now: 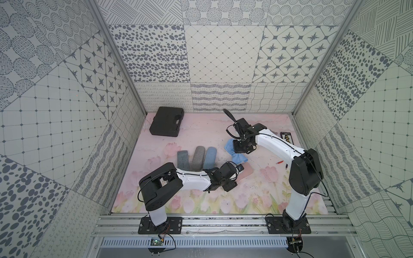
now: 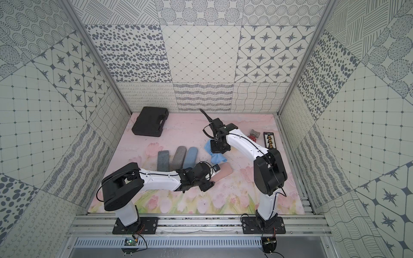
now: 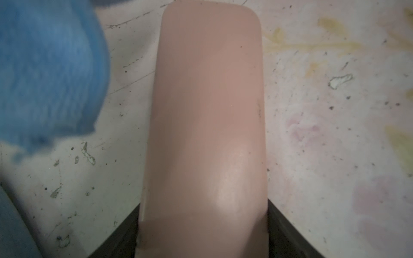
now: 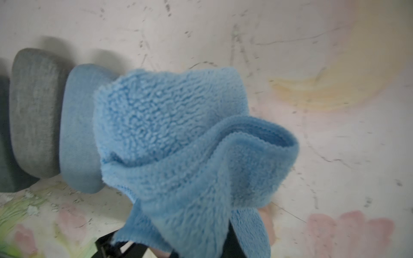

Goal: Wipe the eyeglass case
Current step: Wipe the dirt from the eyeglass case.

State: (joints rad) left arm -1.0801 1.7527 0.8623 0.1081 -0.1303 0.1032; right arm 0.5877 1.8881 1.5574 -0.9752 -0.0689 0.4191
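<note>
Looking down in both top views, the left claw [image 1: 237, 176] is clamped on the near end of the pink eyeglass case [image 1: 247, 173]. The case sits about mid-mat [image 1: 257, 201], with its free end pointing far and right. The right claw [image 1: 242, 147] hangs just beyond that end, pinched shut on a blue cloth [image 1: 239, 157]. The cloth's loose tail droops close to the case, but whether they touch cannot be made out. Three other cases [image 1: 196, 159] lie side by side just to the left.

The left wrist view shows the case [image 3: 205, 111] filling the middle, with black fingers [image 3: 283, 234] hugging both its sides. The cloth [image 3: 49, 67] is a blur beside it, and a strip of mat shows between them.

The right wrist view shows the cloth [image 4: 183, 138] bunched into a thick fold that hides the jaws. The blue case [image 4: 78, 129] and the grey case [image 4: 33, 111] lie behind it.

The main risk is probably leverage. The case is held at one end only, so a firm press on the free end could twist it out of the fingers. A dangling corner of the cloth may skim the case instead of rubbing it, or snag on the blue case nearby. A long stroke could also carry the right claw into the left one.
</note>
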